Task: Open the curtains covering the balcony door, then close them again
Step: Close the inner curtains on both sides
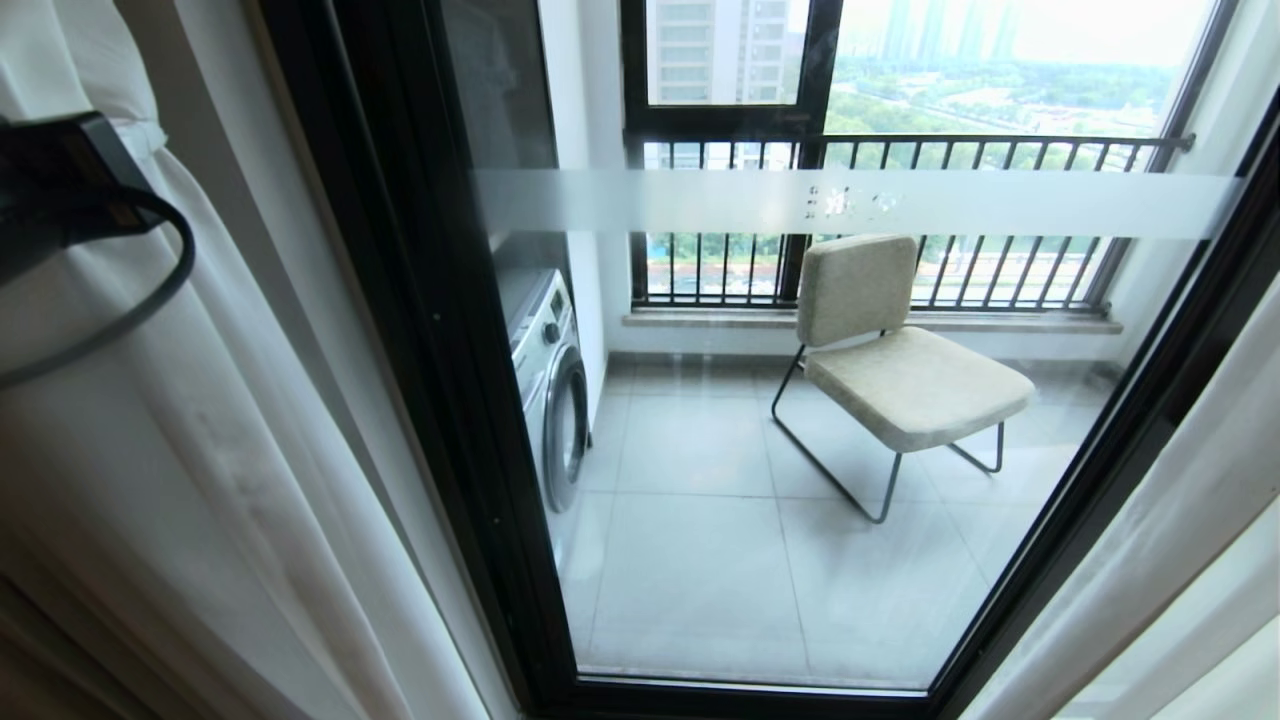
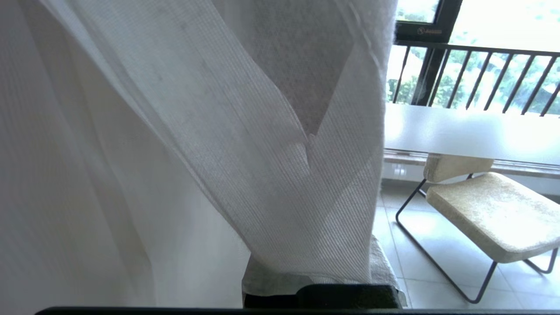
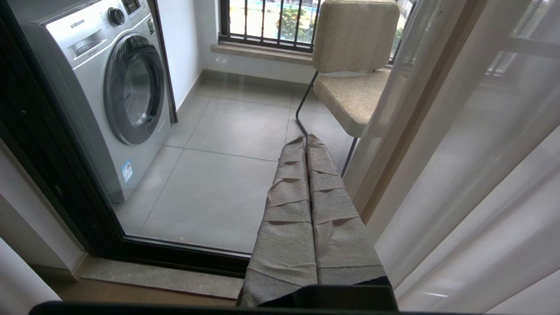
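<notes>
Curtains point(image 1: 200, 480) hang gathered at both sides of the balcony door point(image 1: 800, 450), so from my head camera I see the glass uncovered across its middle. On my left the white sheer falls in long folds beside the black door frame, and on my right a second panel point(image 1: 1180, 560) drapes down the far edge of the frame. The frosted white band point(image 1: 850, 203) runs level across the glass.

My left arm shows at the upper left of the head camera as a dark block with a looping cable point(image 1: 120, 290), pressed into the sheer. At the left wrist, my left gripper point(image 2: 315, 280) is almost buried: the sheer point(image 2: 262, 153) runs down to it and bunches over the wrapped fingers point(image 2: 380, 267), which are closed together with the cloth pinched at them.

My right gripper point(image 3: 307, 140) sits low in front of the door, touching nothing; its two cloth-wrapped fingers point(image 3: 288, 210) lie pressed side by side, holding nothing.

Through the glass I see a beige chair point(image 1: 890, 370) on the tiled balcony floor point(image 1: 700, 560), a washing machine point(image 1: 550, 390) against the left wall, and a barred railing point(image 1: 900, 220) behind.
</notes>
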Robot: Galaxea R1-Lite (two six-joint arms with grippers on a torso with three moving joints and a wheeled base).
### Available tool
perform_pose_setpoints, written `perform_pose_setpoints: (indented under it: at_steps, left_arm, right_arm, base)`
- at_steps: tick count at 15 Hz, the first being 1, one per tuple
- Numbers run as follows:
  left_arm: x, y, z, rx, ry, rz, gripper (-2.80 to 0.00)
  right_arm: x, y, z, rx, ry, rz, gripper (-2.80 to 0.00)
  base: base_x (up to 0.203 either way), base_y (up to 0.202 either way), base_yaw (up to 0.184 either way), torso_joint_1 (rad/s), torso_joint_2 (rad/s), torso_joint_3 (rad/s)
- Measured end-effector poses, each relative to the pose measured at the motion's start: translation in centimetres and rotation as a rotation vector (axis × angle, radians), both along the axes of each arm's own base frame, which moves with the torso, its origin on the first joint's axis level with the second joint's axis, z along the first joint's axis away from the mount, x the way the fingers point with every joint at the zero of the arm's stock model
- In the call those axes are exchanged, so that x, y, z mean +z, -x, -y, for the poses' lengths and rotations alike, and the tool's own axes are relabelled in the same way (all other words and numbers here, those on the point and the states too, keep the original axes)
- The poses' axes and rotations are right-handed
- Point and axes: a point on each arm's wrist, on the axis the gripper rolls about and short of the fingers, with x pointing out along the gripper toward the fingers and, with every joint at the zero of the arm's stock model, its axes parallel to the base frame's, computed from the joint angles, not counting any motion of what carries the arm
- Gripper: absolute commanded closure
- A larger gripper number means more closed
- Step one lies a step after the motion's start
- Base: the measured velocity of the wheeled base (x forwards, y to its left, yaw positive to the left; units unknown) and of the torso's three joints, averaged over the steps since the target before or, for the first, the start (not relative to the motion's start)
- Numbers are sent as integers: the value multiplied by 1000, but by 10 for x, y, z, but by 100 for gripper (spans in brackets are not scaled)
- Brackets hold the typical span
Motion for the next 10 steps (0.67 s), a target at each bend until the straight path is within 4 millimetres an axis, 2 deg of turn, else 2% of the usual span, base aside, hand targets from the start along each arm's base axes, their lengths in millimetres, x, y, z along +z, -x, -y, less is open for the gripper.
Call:
perform_pose_setpoints:
  at_steps: [10]
  left_arm:
    - [-1, 7, 14, -77, -2, 3, 0]
  right_arm:
    - [0, 0, 0, 0, 0, 0, 0]
  base:
    - [0, 0, 0, 0, 0, 0]
